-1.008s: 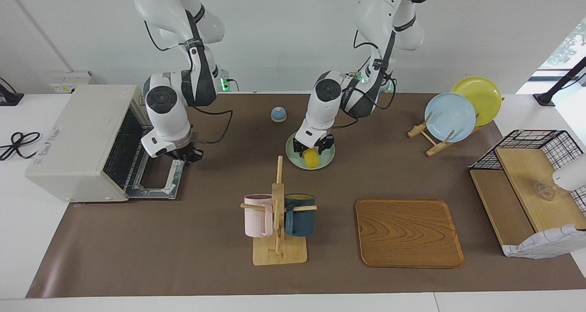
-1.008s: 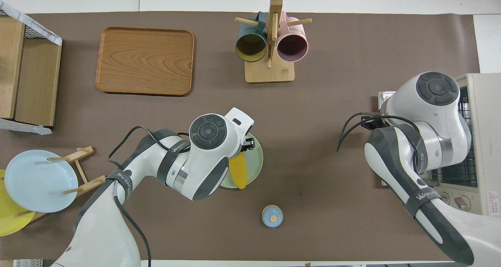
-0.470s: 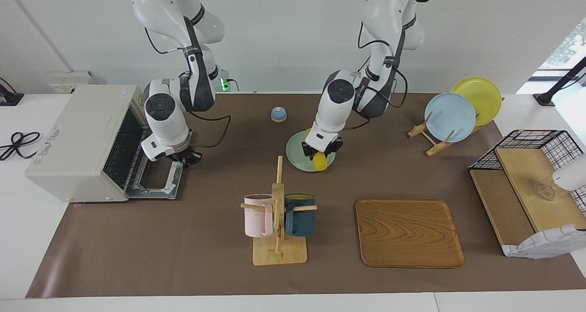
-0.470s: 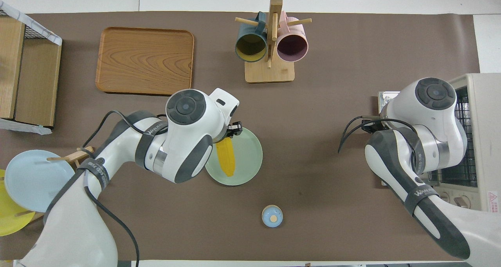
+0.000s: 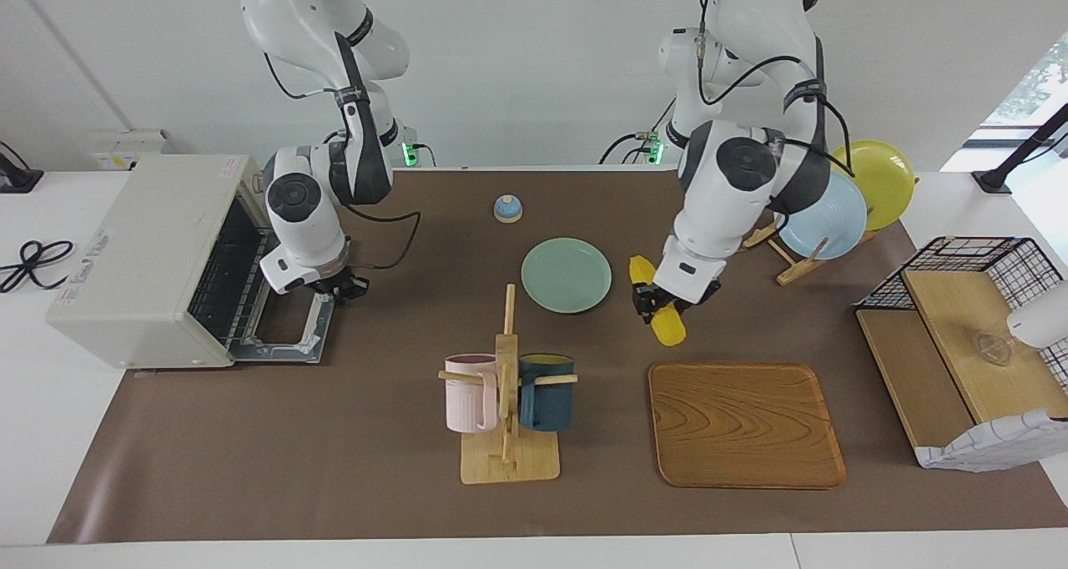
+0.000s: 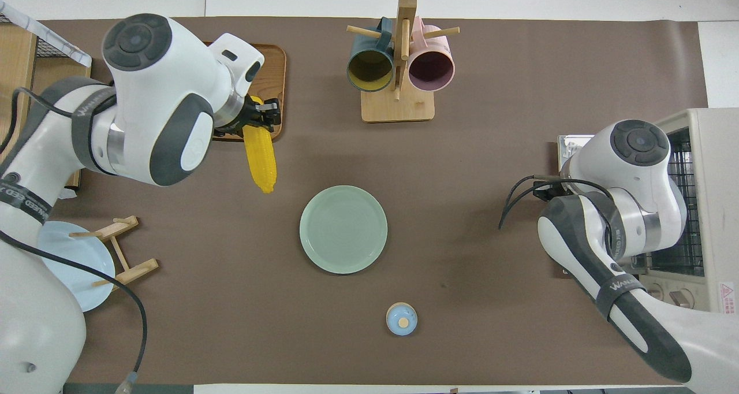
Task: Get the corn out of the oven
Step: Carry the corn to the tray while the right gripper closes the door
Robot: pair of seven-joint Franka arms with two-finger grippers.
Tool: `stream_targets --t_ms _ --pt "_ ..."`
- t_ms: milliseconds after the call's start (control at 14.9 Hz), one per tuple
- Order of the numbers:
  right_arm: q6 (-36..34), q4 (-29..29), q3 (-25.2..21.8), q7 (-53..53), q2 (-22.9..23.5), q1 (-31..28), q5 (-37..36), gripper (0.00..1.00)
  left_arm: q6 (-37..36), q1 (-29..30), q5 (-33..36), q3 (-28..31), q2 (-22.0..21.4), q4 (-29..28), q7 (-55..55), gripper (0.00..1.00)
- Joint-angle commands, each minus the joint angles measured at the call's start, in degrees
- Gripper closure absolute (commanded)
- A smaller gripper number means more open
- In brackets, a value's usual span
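The corn (image 5: 668,328) is a yellow cob held in my left gripper (image 5: 656,300). The gripper is shut on its thick end, and the cob hangs tilted in the air. It is over the brown mat between the green plate (image 5: 566,274) and the wooden tray (image 5: 745,423). In the overhead view the corn (image 6: 260,158) points from the left gripper (image 6: 261,114) toward the plate (image 6: 343,229). The off-white oven (image 5: 138,244) stands at the right arm's end with its door (image 5: 288,335) dropped open. My right gripper (image 5: 334,287) hangs just over the door's edge.
A mug tree (image 5: 506,385) holds a pink and a dark blue mug. A small blue bell (image 5: 507,208) sits nearer to the robots than the plate. A rack with a blue plate (image 5: 822,214) and a yellow one and a wire basket shelf (image 5: 968,335) stand at the left arm's end.
My left gripper has lifted the corn off the green plate and carried it toward the left arm's end, toward the wooden tray. The right gripper has stayed by the oven door.
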Motion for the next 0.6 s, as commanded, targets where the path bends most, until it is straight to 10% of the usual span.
stream_targets --t_ms 0,538 --pt "-3.1 1.4 0.4 0.4 -0.4 -0.6 -4.7 1.0 -5.4 2.3 2.7 -0.5 8.8 13.3 4.5 1.0" --pt "-17.9 9.7 0.4 -9.0 -4.3 -4.7 -14.7 1.0 -5.9 6.5 3.8 0.9 26.2 32.3 10.6 1.0"
